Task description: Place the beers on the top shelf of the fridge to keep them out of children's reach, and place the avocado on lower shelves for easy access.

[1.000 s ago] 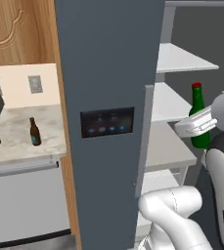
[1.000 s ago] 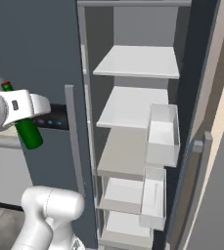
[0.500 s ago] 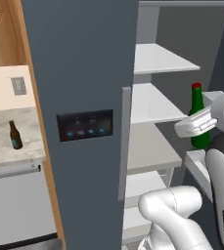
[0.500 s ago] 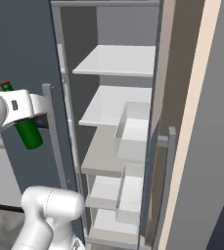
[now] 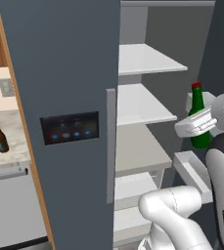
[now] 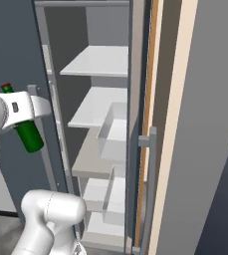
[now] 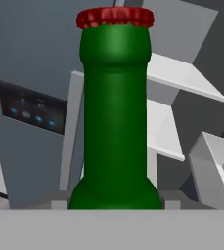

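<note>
The green beer bottle (image 5: 199,124) stands clamped upright in the gripper (image 5: 197,123), outside the fridge's (image 5: 59,73) open shelves, clear of their front edges.

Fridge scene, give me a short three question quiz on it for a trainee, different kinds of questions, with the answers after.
1. True or false: the gripper is shut on the green bottle.
2. Where does the brown bottle stand? A) on the top shelf B) on the counter left of the fridge C) in a door bin
3. Fill in: the green bottle's cap is ____.

Key: 1 true. 2 B. 3 red.
</note>
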Available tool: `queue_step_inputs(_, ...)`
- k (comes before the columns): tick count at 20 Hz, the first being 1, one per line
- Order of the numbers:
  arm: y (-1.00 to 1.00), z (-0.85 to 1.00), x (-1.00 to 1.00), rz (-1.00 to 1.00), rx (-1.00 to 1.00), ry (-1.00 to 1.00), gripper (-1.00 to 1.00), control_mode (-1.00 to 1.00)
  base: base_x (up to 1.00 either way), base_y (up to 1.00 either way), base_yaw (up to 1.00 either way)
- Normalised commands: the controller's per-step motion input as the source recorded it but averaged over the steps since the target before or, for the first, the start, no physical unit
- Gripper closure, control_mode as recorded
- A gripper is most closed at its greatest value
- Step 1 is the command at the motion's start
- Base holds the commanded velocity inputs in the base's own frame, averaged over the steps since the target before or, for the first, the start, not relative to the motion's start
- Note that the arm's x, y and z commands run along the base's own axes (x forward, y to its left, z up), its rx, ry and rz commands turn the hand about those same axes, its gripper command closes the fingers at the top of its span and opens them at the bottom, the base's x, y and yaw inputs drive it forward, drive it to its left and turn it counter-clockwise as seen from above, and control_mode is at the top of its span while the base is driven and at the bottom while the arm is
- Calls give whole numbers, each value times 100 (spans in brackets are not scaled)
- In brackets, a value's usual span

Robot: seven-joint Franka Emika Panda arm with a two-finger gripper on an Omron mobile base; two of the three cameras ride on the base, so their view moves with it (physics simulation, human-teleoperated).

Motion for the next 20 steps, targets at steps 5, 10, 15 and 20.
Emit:
queue_step_inputs(5, 0, 0, 0, 0, 0, 0, 100, 100, 12, -1, -4)
queue_step_inputs(10, -3, 6, 17, -4, 1, -15, 100, -100, 0, 0, 0)
queue_step_inputs(15, -1, 27, 18, -3, 5, -24, 100, -100, 0, 0, 0)
queue_step_inputs(20, -2, 32, 31, -3, 8, -20, 100, -100, 0, 0, 0)
